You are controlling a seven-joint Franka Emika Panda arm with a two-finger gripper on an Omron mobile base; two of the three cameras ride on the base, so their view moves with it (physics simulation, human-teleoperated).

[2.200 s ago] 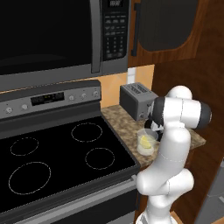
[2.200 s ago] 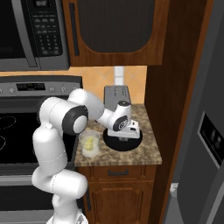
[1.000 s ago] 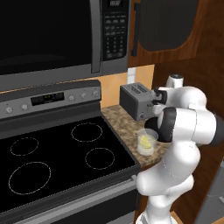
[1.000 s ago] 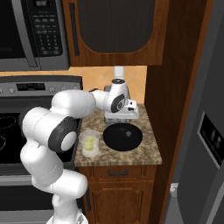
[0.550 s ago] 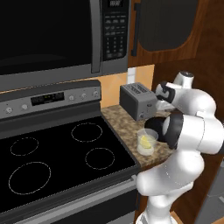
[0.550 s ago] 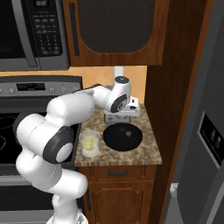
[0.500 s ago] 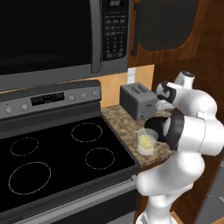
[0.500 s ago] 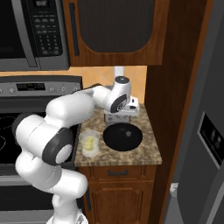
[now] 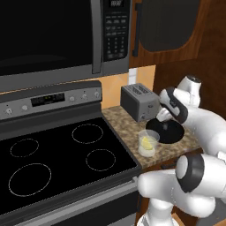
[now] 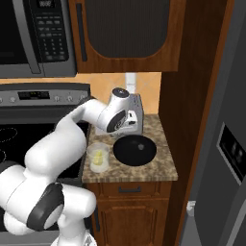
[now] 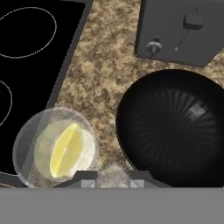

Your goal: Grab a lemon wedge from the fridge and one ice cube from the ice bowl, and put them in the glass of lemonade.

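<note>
Hand view: gripper (image 11: 113, 176) at bottom centre, jaws narrowly apart, gripping a pale greyish ice cube (image 11: 112, 173). Glass of lemonade (image 11: 56, 149) at lower left holds the lemon wedge (image 11: 65, 150); ice bowl (image 11: 175, 129) at right, one lump inside.

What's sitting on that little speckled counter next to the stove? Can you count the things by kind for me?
Toaster: 1
Black bowl: 1, with one small greyish lump inside
Glass of lemonade: 1, with a lemon wedge in it
Total: 3 things standing on the counter, 5 counting what is inside them.
</note>
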